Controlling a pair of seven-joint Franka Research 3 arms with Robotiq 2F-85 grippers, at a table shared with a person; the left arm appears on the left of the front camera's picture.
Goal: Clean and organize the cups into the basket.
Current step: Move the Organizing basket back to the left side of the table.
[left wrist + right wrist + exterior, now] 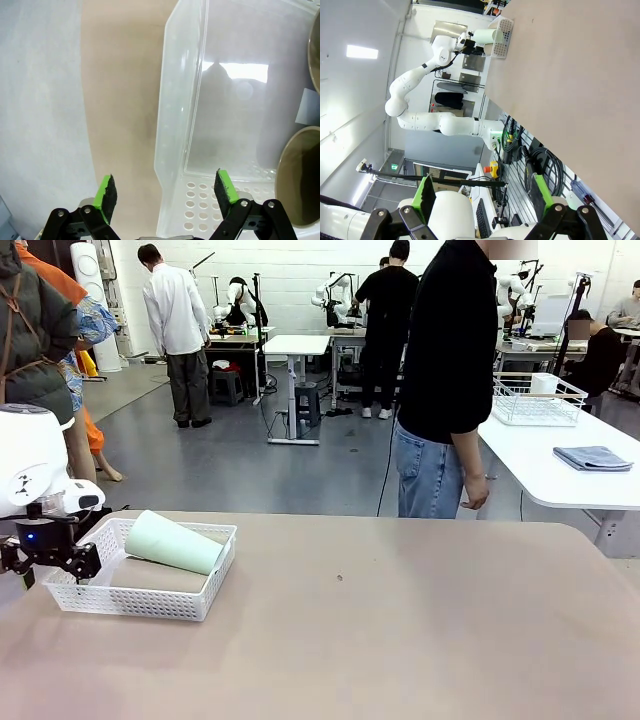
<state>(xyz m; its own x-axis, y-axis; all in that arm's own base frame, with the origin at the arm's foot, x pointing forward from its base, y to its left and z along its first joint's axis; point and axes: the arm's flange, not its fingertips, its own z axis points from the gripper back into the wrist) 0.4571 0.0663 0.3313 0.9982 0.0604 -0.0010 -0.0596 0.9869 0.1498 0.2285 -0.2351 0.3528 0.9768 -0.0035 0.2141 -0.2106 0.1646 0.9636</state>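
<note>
Left gripper (163,194): jaws wide, nothing held, straddling near wall of basket (150,602). Right gripper (483,196): wide, empty, off table edge. Cups in basket: two, lying flat — mint tumbler (174,541) beside beige tumbler (150,575), latter mostly hidden. Person (445,380) beyond table, head cut off.

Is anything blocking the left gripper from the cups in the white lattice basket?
Nothing visible. The open left gripper straddles the near wall of the shallow white perforated plastic basket, and the beige-brown tumbler's open mouth lies just inside. The pale mint green tumbler rests beside it, unobstructed.
</note>
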